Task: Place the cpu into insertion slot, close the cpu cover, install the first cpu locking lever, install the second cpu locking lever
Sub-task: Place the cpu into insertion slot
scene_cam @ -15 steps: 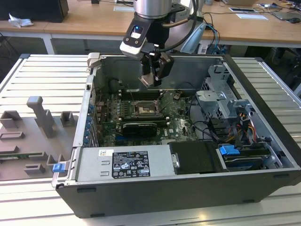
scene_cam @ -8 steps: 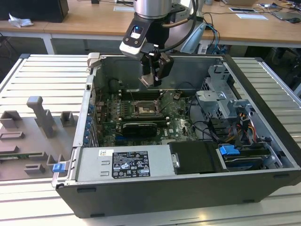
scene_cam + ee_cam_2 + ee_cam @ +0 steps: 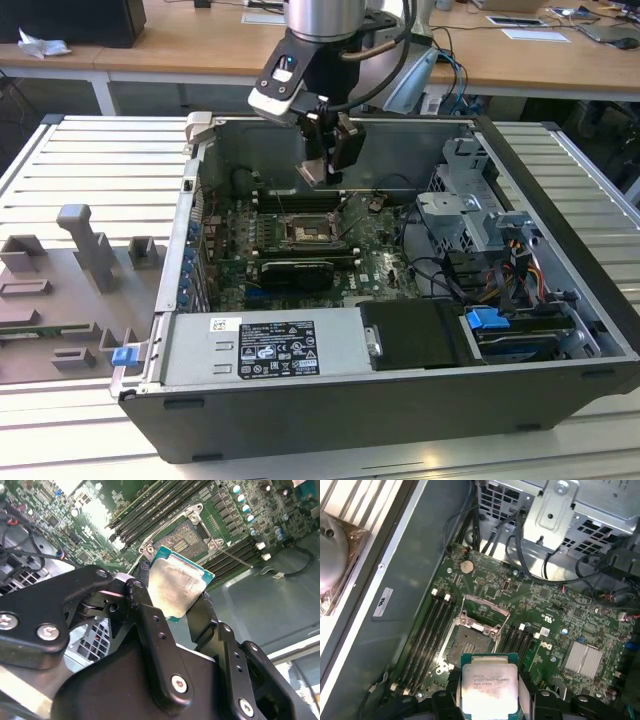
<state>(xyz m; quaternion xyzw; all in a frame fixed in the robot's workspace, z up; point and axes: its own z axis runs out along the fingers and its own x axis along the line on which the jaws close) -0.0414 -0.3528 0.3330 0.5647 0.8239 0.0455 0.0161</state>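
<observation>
Silver-topped cpu [image 3: 177,585] clamped in my claw [image 3: 172,602], edges pinched both sides. Hanging above motherboard [image 3: 545,605], near insertion slot [image 3: 465,642], not touching. Slot bare; cpu cover [image 3: 486,612] flipped open.

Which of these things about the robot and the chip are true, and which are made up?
1. The gripper holds the cpu. True.
2. The cpu sits in the slot. False: it is held in the air, and the slot is bare.
3. The cover is flipped open. True.
4. The case is closed up. False: the case is open, and the green board shows inside.
</observation>
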